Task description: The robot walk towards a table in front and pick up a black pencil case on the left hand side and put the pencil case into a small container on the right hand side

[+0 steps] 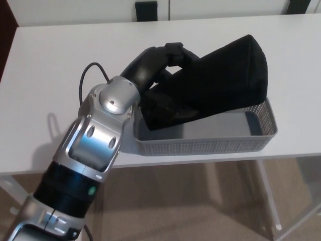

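My left hand is shut on the black pencil case, fingers curled over its upper left end. The case hangs tilted over the grey mesh container, its lower left corner down inside the tray and its right end raised above the far right rim. My silver left forearm reaches in from the bottom left. The right hand does not show.
The container sits near the front edge of the white table. A black object stands against the wall behind the table. Table legs and a beige floor show below the front edge.
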Motion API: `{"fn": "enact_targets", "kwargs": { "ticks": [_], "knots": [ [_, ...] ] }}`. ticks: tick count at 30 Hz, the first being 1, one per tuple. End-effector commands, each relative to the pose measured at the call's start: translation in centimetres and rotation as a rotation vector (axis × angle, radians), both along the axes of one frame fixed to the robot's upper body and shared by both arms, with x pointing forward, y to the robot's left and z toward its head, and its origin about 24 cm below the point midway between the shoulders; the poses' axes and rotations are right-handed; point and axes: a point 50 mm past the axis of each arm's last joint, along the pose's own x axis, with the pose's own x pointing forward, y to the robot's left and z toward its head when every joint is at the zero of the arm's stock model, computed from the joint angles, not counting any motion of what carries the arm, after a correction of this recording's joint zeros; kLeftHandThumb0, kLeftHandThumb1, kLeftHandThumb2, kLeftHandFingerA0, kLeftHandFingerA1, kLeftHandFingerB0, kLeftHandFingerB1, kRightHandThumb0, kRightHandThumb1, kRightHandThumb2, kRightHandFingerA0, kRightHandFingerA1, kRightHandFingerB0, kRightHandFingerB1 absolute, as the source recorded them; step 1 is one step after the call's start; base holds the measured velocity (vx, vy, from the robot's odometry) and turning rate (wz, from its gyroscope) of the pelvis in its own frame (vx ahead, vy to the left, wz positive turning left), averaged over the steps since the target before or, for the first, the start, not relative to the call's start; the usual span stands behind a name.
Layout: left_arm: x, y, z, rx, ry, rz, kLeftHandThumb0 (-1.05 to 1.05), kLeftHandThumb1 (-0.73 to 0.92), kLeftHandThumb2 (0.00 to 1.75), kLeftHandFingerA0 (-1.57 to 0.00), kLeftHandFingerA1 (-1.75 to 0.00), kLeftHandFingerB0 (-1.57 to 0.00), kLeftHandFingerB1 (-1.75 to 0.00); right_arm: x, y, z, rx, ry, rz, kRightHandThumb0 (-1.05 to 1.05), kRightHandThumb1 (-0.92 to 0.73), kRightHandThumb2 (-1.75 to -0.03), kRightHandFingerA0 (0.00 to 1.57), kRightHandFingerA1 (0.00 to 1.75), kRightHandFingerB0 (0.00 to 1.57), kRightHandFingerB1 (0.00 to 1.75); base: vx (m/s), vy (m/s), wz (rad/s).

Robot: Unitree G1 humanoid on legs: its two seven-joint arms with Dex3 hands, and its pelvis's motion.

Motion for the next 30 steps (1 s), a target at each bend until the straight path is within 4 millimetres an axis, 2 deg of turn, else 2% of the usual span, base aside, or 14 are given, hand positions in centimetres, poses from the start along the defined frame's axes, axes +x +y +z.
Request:
{"fn": "enact_targets", "kwargs": {
  "ticks": [1,2,3,4,5,17,24,29,30],
  "knots": [
    [-0.2,0.2,-0.7,0.017,0.013,0.042,-0.28,0.68,0.60,-0.96,-0.82,-0.59,-0.44,0.1,-0.6,0.3,-0.029,-0.005,0.004,-0.43,-0.58,-0.57,0.74,0.50,0.57,0.44,0.00,0.000,0.00],
    [-0.2,0.1,-0.7,0.048,0.033,0.014,-0.39,0.62,0.59,-0.64,-0.51,-0.30,-0.32,0.2,-0.6,0.3,-0.025,-0.008,-0.004,-0.42,-0.57,-0.56,0.76,0.51,0.59,0.44,0.00,0.000,0.00],
    [-0.4,0.1,-0.8,0.092,0.050,-0.017,-0.57,0.48,0.74,-0.27,-0.47,-0.07,-0.36,0.1,-0.6,0.3,-0.020,-0.008,-0.011,-0.42,-0.56,-0.58,0.76,0.52,0.58,0.45,0.00,0.000,0.00],
    [-0.4,0.1,-0.9,0.104,0.055,-0.025,-0.57,0.56,0.59,-0.07,-0.26,-0.02,-0.19,0.1,-0.6,0.3,-0.018,-0.006,-0.014,-0.38,-0.58,-0.56,0.76,0.51,0.60,0.45,0.00,0.000,0.00],
    [-0.5,0.2,-1.2,0.110,0.069,-0.034,-0.74,0.46,0.78,0.00,-0.03,0.00,0.00,0.1,-0.5,0.3,-0.017,-0.005,-0.016,-0.40,-0.57,-0.57,0.75,0.51,0.58,0.45,0.00,0.000,0.00],
    [-0.7,0.6,-1.6,0.135,0.085,-0.048,-0.83,0.49,0.84,0.00,-0.01,0.00,0.00,0.6,-0.5,0.5,-0.026,-0.012,-0.010,-0.40,-0.56,-0.56,0.75,0.50,0.59,0.44,0.00,0.000,0.00],
    [-1.2,0.7,-1.9,0.145,0.072,-0.070,-0.82,0.49,0.84,0.00,-0.02,0.00,0.00,0.2,-0.4,0.3,-0.025,-0.004,-0.004,-0.39,-0.57,-0.56,0.75,0.51,0.60,0.45,0.00,0.000,0.00],
    [-3.2,0.8,0.6,0.128,-0.098,-0.163,-0.83,0.51,0.85,0.00,-0.02,0.00,0.00,0.3,-0.3,0.4,-0.041,-0.001,0.020,-0.41,-0.57,-0.57,0.75,0.50,0.58,0.44,0.00,0.000,0.00],
    [-3.7,0.9,1.2,0.115,-0.124,-0.176,-0.79,0.49,0.85,0.00,-0.05,0.00,-0.05,0.3,-0.3,0.4,-0.043,0.000,0.025,-0.38,-0.58,-0.57,0.75,0.50,0.59,0.44,0.00,0.000,0.00]
  ]
}}
